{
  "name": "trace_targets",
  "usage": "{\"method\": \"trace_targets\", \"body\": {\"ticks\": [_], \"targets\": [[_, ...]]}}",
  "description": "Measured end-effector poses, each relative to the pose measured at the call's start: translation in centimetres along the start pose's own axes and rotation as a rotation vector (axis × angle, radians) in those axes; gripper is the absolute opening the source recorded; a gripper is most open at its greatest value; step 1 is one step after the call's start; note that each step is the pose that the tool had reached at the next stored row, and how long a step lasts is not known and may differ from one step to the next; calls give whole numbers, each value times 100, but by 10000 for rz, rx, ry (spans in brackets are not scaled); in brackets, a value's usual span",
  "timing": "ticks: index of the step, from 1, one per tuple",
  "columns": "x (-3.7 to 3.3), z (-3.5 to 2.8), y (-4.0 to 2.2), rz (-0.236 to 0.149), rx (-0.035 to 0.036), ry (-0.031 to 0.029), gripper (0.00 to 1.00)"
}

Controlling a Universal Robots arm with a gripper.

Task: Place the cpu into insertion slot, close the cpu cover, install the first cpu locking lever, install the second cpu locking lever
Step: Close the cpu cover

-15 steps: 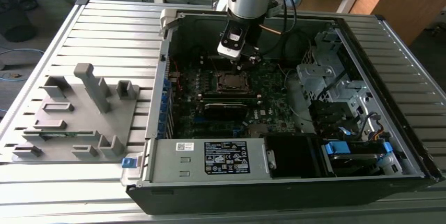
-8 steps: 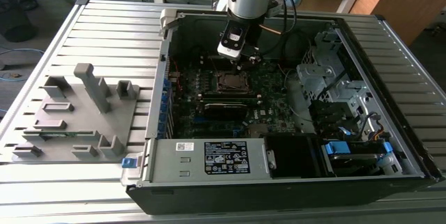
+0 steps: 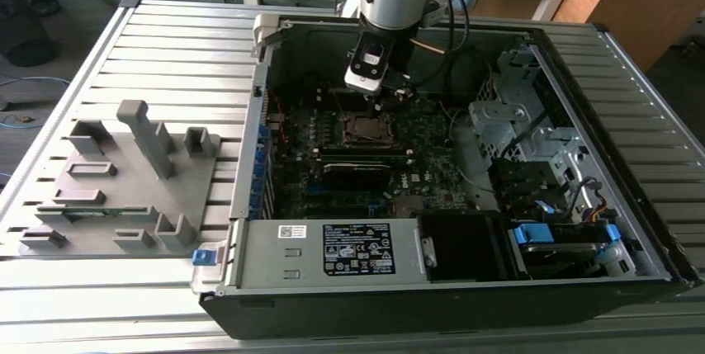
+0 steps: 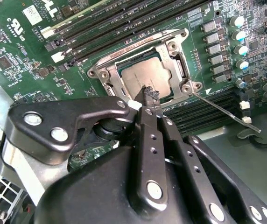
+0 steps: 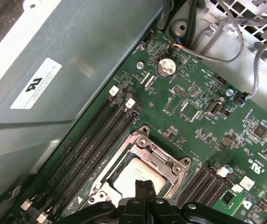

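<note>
Your black two-finger pincer (image 4: 148, 95) was closed, fingers pressed together and holding nothing. Its tips sat right at the edge of the small flat square silver-grey cpu (image 4: 143, 74). The cpu lay in the small square silver-rimmed insertion slot (image 3: 361, 129) on the green motherboard (image 5: 194, 116), inside the open black computer case (image 3: 385, 314) on the slatted grey metal surface (image 3: 165, 49). The thin silver windowed cpu cover (image 4: 138, 50) looked to be down around the chip. One thin steel wire locking lever (image 4: 222, 110) stuck out loose past the socket corner, so I judged it unlatched. I couldn't make out the second lever.

Risks for you: with the tips that close to the chip, you could scrape its top. You could also skid off the cover frame into the small silver capacitors (image 4: 238, 35) nearby. A loose lever could spring back or miss its hook, leaving the cover unclamped.
</note>
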State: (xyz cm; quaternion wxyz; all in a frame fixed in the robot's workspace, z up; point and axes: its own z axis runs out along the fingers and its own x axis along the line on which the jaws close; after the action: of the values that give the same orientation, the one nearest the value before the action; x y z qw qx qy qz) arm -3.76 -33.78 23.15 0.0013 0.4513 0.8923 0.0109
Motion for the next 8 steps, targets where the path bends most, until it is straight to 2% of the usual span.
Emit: {"method": "trace_targets", "body": {"ticks": [8], "targets": [[0, 0, 0, -14, 0, 0, 11]]}}
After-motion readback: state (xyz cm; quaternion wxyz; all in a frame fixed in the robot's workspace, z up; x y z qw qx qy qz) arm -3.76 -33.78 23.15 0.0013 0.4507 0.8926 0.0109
